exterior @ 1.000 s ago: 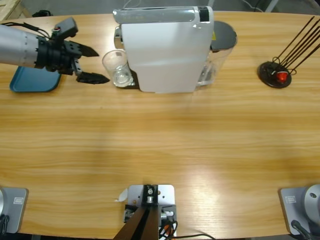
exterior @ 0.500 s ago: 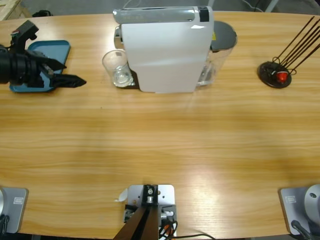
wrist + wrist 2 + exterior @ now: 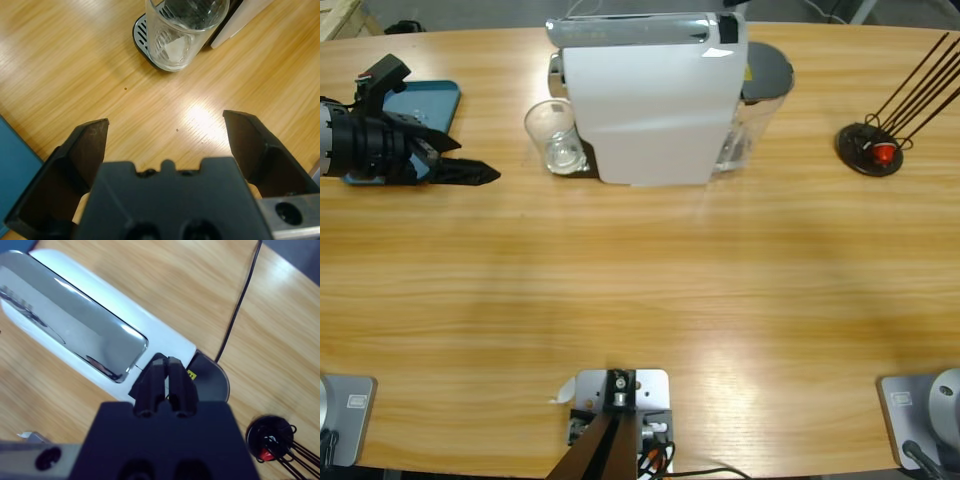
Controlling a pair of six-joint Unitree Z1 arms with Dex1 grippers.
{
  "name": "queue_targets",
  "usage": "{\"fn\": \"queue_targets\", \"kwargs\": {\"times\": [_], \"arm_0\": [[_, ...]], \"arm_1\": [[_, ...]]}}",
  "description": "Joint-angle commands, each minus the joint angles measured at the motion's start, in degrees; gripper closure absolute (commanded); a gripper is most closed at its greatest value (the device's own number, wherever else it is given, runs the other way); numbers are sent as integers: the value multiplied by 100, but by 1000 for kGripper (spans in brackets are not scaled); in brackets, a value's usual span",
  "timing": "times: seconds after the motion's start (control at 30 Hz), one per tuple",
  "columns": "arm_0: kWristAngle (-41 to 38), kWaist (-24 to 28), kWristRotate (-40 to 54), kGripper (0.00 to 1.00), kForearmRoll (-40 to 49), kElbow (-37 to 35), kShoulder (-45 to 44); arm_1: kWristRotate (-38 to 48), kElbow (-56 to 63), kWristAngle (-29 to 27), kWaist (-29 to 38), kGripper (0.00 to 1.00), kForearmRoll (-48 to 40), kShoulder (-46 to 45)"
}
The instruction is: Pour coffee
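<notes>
Worktop [image 3: 640, 290]: long, pale wood, lit from above.

Coffee machine [image 3: 650, 95]: white body with a chrome top panel, standing at the far edge near the middle. A clear water tank with a dark grey lid [image 3: 768, 72] sits against its right side. A black cable runs off behind it in the right wrist view.

Glass [image 3: 552, 137]: small clear tumbler, upright on the machine's black slotted drip tray [image 3: 142, 37], at the machine's left side. No coffee can be made out in it; the bottom looks clear in both the high and left wrist views.

Left gripper [image 3: 455, 160]: comes in from the left edge, lying low over the worktop, pointing right toward the glass but well apart from it. Jaws spread wide and holding nothing; bare wood shows between them in the wrist view, with the glass ahead.

Tray [image 3: 425, 100]: blue, flat, at the far left, partly under the left arm.

Right gripper [image 3: 165, 377]: seen only in its own wrist view, above the machine, looking down on the chrome top and the tank lid. Jaws pressed together, nothing between them.

Capsule stand [image 3: 870, 148]: round black base at the far right with thin dark rods fanning up and away; one small red capsule [image 3: 885, 153] rests on it.
</notes>
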Motion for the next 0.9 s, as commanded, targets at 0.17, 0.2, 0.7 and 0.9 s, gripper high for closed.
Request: {"fn": "queue_targets", "kwargs": {"times": [0.17, 0.2, 0.7, 0.9], "arm_0": [[83, -49, -37, 4, 56, 206, 237], [83, -47, -37, 4, 59, 208, 237], [100, -72, -37, 4, 56, 197, 195], [162, -237, -34, 4, 198, 185, -288]], "arm_1": [[2, 76, 181, -60, 1000, 263, 348], [2, 75, 209, -62, 1000, 263, 367], [-112, -377, -290, 74, 994, 430, -652], [-79, 388, -566, 304, 69, 150, -1881]]}}
